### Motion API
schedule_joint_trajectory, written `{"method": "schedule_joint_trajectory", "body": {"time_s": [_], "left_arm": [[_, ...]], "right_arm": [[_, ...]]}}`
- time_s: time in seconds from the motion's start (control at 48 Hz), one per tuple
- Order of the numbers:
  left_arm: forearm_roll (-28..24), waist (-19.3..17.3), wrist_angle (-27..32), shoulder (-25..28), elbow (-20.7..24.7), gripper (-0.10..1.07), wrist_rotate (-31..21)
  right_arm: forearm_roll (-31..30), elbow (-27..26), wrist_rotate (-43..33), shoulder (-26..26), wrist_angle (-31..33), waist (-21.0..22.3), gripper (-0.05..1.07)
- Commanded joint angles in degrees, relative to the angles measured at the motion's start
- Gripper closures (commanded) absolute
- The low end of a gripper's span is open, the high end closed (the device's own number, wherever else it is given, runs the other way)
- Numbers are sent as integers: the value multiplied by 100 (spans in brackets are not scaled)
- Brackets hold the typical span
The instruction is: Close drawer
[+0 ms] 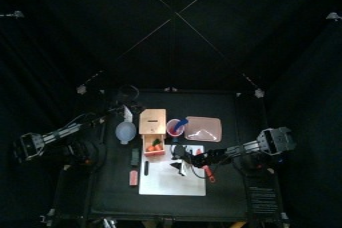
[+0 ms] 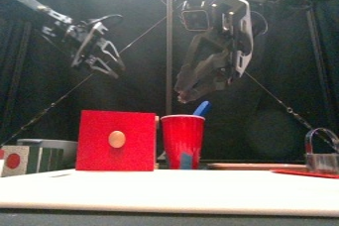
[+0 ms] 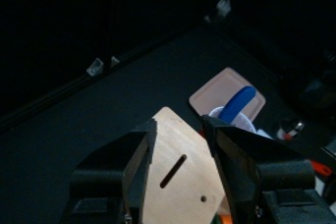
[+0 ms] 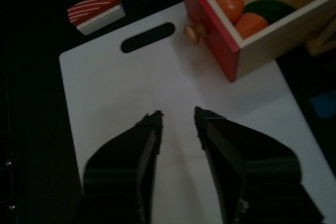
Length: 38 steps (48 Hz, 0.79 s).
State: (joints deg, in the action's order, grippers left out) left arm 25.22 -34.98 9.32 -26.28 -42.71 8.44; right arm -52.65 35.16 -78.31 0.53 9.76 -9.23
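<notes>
A: Where is the drawer (image 4: 250, 17)?

B: Pulled out of the light wooden box (image 1: 152, 123), near the middle of the desk (image 1: 107, 187). Its red front (image 2: 117, 141) with a pale round knob (image 2: 117, 140) faces the desk's front edge, so it slides along the front-to-back line. Its long side runs front to back.

A: Anything in it?

B: Round orange pieces (image 4: 234, 12) and something green (image 4: 266, 10) lie in the open tray.

A: What's around it?

B: A white cutting board (image 4: 171, 100) with a handle slot lies directly in front of the red face, and the drawer's front corner overhangs it. A red cup (image 2: 183, 142) with a blue thing sticking out stands just beside the box on the right. A pinkish-tan square (image 1: 203, 127) lies flat beyond the cup. A small red-and-white piece (image 4: 93, 7) sits off the board's corner.

A: Room to move?

B: The board's surface in front of the knob is bare.

A: The arms?

B: The right gripper (image 4: 178, 120) hangs over the board facing the drawer front, fingers parted and holding nothing. The left gripper (image 3: 184, 149) is above the box's top panel, fingers spread wide on either side of it, gripping nothing.
</notes>
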Motion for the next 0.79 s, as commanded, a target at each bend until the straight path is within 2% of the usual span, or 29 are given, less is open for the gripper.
{"method": "schedule_joint_trajectory", "body": {"time_s": [0.0, 0.188, 0.271, 0.312, 0.479, 0.521, 0.771], "left_arm": [[-255, -141, 536, 677, 782, 17, 18], [-870, -193, 1336, 2259, 1986, 20, -26], [-1037, -185, 1573, 2786, 2303, 28, -44], [-1116, -193, 1661, 2997, 2426, 35, -53], [-1362, -316, 1731, 3261, 2566, 61, -35], [-1468, -369, 1767, 3252, 2540, 65, -35], [-2083, -431, 1960, 3296, 2232, 65, -35]], "right_arm": [[44, -193, 9, -9, -26, -35, 42], [88, -325, 9, -193, -26, -97, 66], [97, -404, 0, -316, -26, -97, 74], [97, -439, 0, -352, -35, -105, 75], [97, -624, 9, -589, -53, -123, 76], [97, -703, 18, -659, -53, -123, 76], [-88, -1336, 44, -1257, -70, -97, 76]]}}
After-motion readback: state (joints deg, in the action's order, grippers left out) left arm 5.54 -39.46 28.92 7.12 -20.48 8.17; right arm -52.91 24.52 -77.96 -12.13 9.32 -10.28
